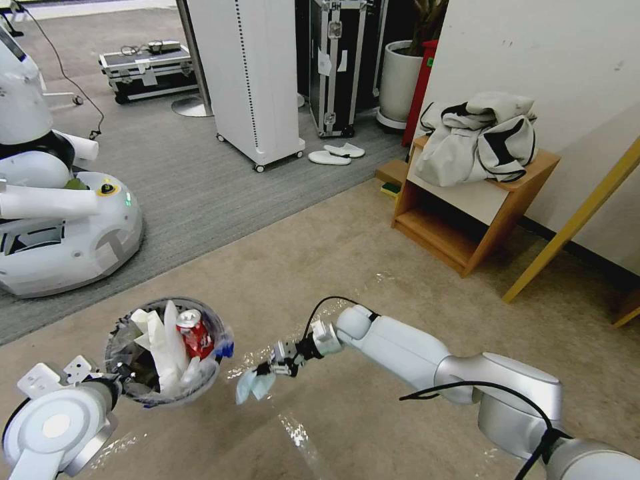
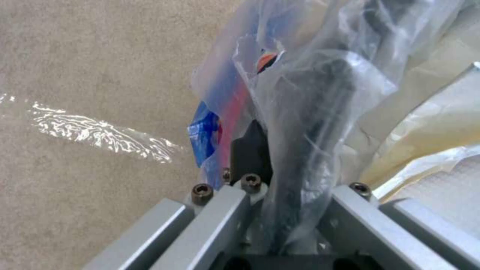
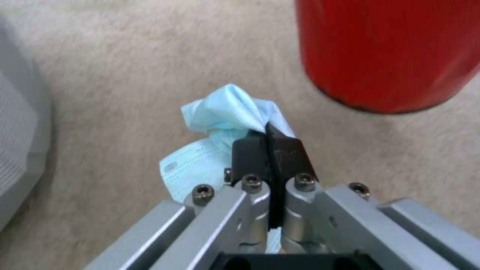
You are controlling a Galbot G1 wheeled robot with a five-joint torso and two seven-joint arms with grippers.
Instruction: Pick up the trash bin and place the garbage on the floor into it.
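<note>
I am working in what is looking like a robotics lab dressed up as a living space. Another white wheeled robot with a round base point(image 1: 63, 227) is standing on the grey carpet point(image 1: 193, 167) to my left. Black flight cases with metal edging point(image 1: 337, 63) are sitting behind a tall white cabinet on castors point(image 1: 250, 73). Homely props are lying about: a small wooden side shelf point(image 1: 467, 213) carrying a grey-white bundle of clothes point(image 1: 477, 137), a pair of white slippers point(image 1: 337, 154), and a white plant pot point(image 1: 399, 83).
</note>
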